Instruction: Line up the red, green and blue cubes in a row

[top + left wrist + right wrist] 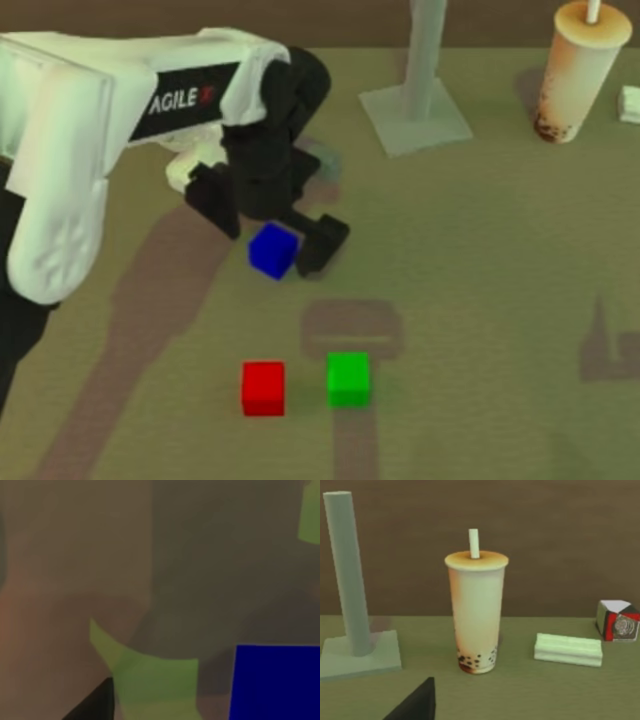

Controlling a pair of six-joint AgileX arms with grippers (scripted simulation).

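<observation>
The red cube [263, 387] and the green cube [348, 378] sit side by side near the front of the table, a cube's width apart. Behind them, slightly turned, is the blue cube [273, 250]. My left gripper [268, 222] hangs right over it, open, with one black finger on each side and neither pressed to it. The left wrist view shows the blue cube [275, 682] close up beside one dark finger [95, 705]. My right arm is out of the top view; its wrist view shows a single dark finger [417, 705] over bare table, holding nothing.
At the back stand a white post on a square base [415, 115] and a bubble-tea cup with a straw [580, 70]. A white block [568, 649] and a small red-and-white carton [619, 620] lie at the far right.
</observation>
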